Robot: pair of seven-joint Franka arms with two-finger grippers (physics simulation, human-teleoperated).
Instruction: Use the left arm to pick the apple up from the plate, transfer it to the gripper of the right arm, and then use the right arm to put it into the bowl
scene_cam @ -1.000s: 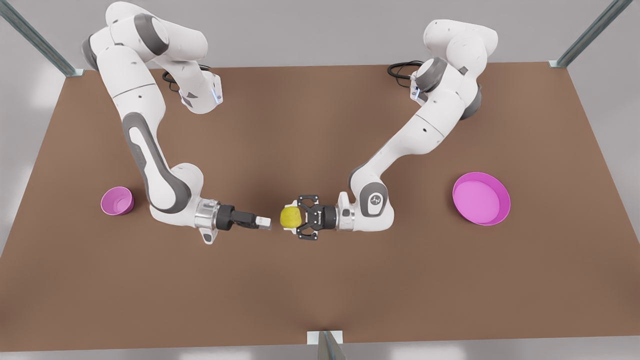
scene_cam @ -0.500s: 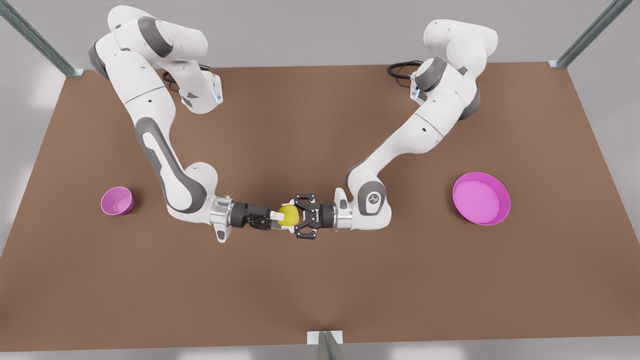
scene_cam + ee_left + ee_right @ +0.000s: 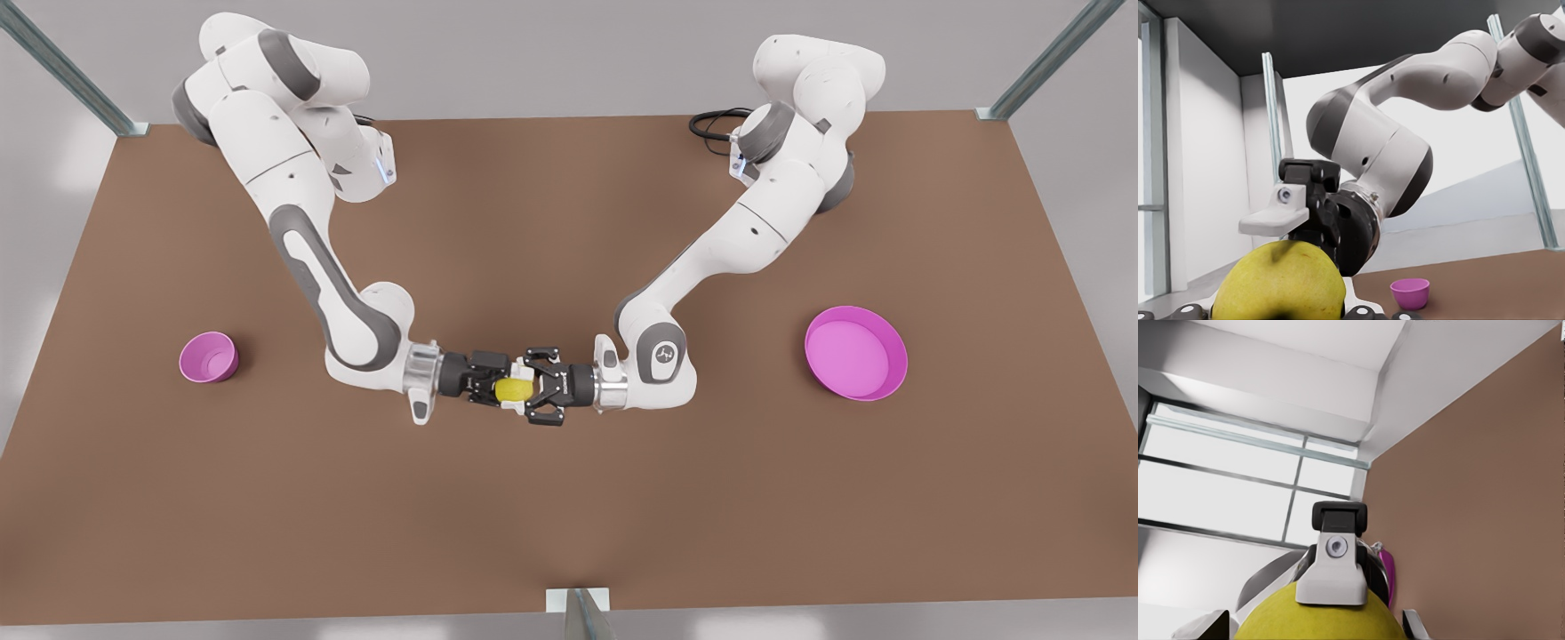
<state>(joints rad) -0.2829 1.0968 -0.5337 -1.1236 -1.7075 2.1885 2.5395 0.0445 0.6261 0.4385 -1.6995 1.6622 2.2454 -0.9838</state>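
apple (image 3: 514, 389); clamped in left gripper (image 3: 524, 391); right gripper (image 3: 500, 388) around it

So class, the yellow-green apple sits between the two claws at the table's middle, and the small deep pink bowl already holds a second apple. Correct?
Not quite. In the front view the small deep pink bowl is empty; the one yellow-green apple sits between the left claw and right claw.

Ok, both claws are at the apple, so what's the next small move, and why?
Probably close the right claw firmly on the apple before anything lets go. The left claw holds the apple above the table, and the right claw meets it from the opposite side, but its grip isn't confirmed.
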